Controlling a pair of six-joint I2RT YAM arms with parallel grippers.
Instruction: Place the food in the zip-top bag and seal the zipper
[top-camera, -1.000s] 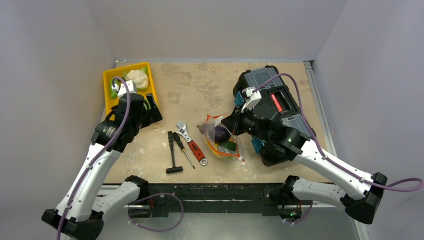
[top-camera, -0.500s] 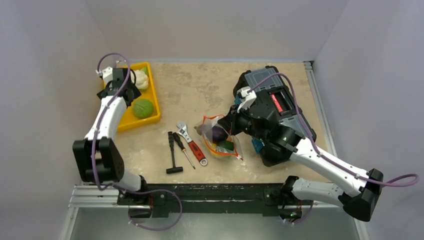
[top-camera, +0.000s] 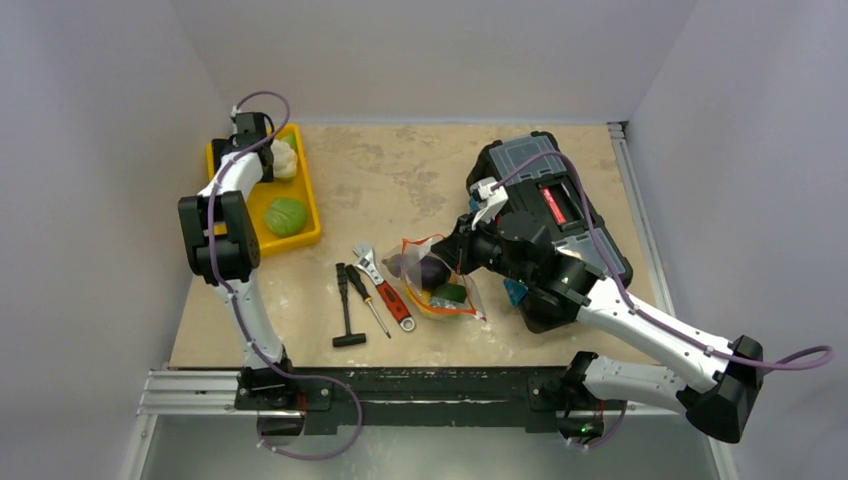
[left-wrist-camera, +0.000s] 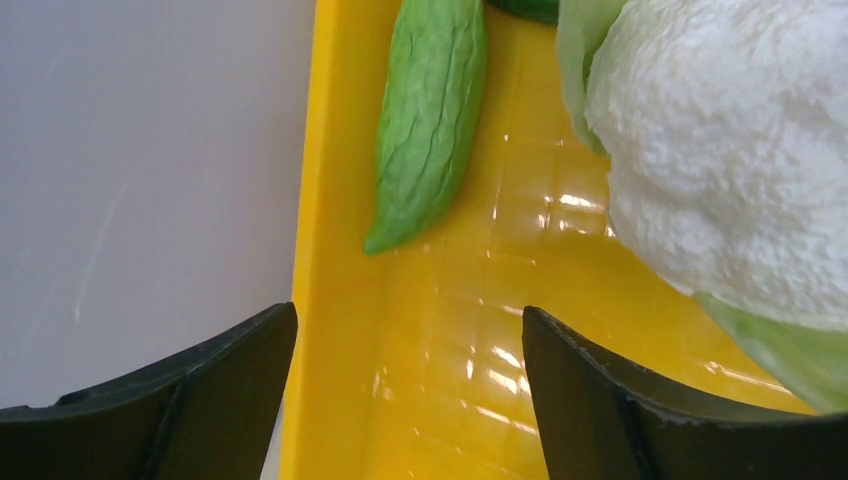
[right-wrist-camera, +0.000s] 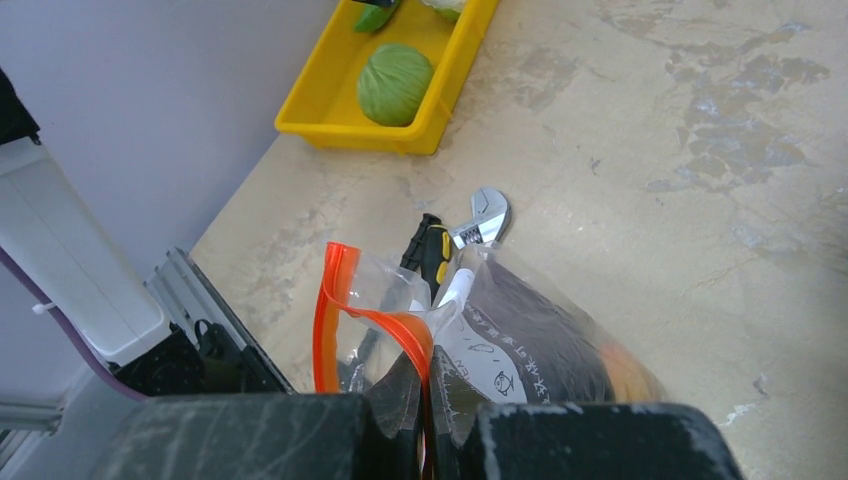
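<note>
1. The zip-top bag (top-camera: 437, 285) lies on the mottled beige tabletop (top-camera: 400, 170), close to the near edge and about midway along it. It is crinkly clear film with a whitish printed patch.
2. Its zipper (right-wrist-camera: 345, 320) is a smooth red-orange strip. It stands up in a bent loop, leaving the mouth gaping.
3. The right claw (right-wrist-camera: 425, 425) is pinched tight on the bag at the strip's lower end, with the two dark fingers pressed together on the film.
4. Seen through the plastic are a dark purple eggplant (top-camera: 433, 270), a green piece (top-camera: 451, 293) on its near side, and an orange ball (right-wrist-camera: 628, 378) at the bottom of the bag.
5. The left claw (left-wrist-camera: 405, 335) hangs at the far-left corner with its matte black fingers spread wide and nothing between them. It is poised just above the left wall of the yellow tray (left-wrist-camera: 330, 250).
6. The tray is glossy plastic with a faint grid moulded into its floor.
   - A ribbed, pod-shaped green piece (left-wrist-camera: 430, 110) lies along the tray's wall.
   - Just beside that is a bumpy white cauliflower (left-wrist-camera: 720, 150) with pale leaves.
   - A round, veined cabbage (top-camera: 286, 216) sits at the tray's near end.
7. Three tools lie between the tray and the bag: a red-handled wrench (top-camera: 385, 285) with a bare metal head, a slim screwdriver (top-camera: 366, 298), and a black T-handle tool (top-camera: 345, 318).
8. A black hard case (top-camera: 560, 200) with a translucent lid sits toward the right edge, partly under the right arm.
</note>
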